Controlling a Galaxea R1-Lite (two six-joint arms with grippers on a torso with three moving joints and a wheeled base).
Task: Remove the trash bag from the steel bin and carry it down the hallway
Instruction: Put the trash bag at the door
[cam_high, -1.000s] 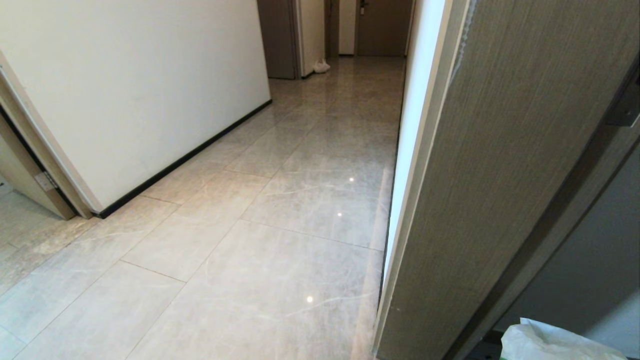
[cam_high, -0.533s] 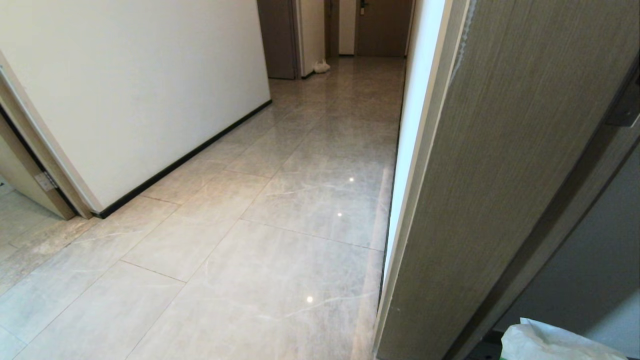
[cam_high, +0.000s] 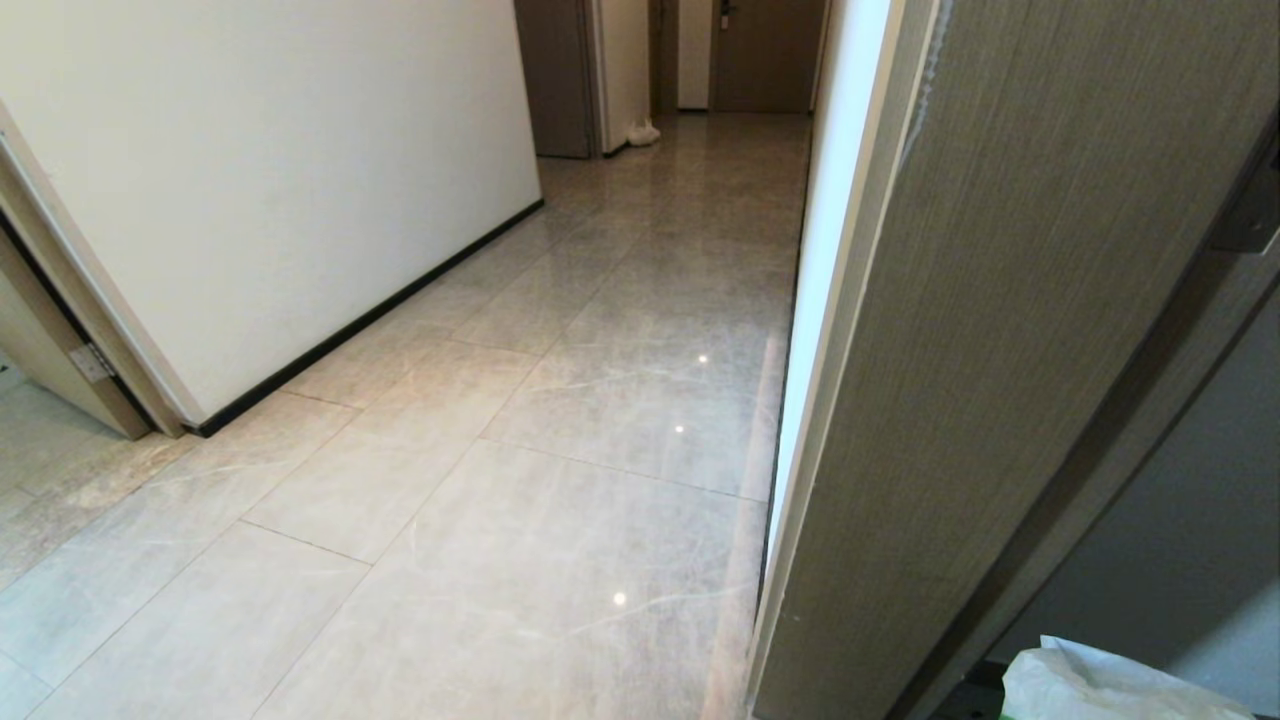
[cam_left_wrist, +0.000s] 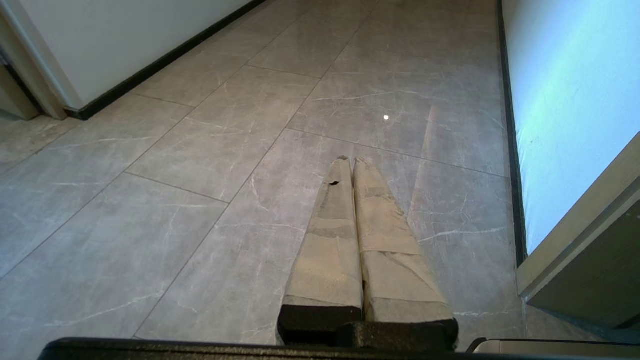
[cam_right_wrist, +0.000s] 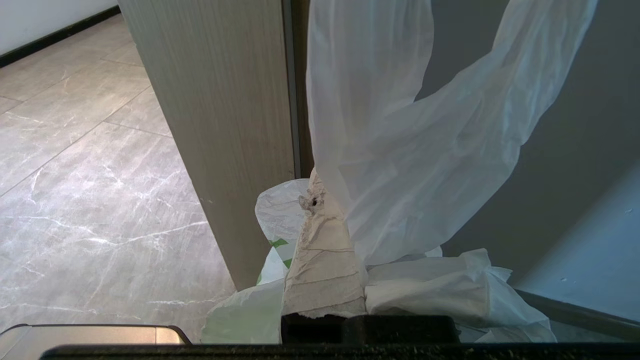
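Observation:
The trash bag (cam_right_wrist: 410, 150), thin white plastic with green print, hangs from my right gripper (cam_right_wrist: 326, 196), which is shut on its handle. One taped finger (cam_right_wrist: 322, 260) shows; the plastic drapes over the other. In the head view only a corner of the trash bag (cam_high: 1100, 685) shows, low at the right beside the door frame. My left gripper (cam_left_wrist: 351, 161) is shut and empty, its taped fingers pressed together well above the floor tiles. The hallway (cam_high: 640, 330) runs ahead, with glossy grey tiles. The steel bin is out of view.
A wood-grain door (cam_high: 1000, 350) frame stands close on the right, its edge right by the bag. A white wall with black baseboard (cam_high: 280, 200) lines the left, with a doorway (cam_high: 40, 380) beside it. Dark doors (cam_high: 765, 55) and a small white bundle (cam_high: 643, 132) lie far ahead.

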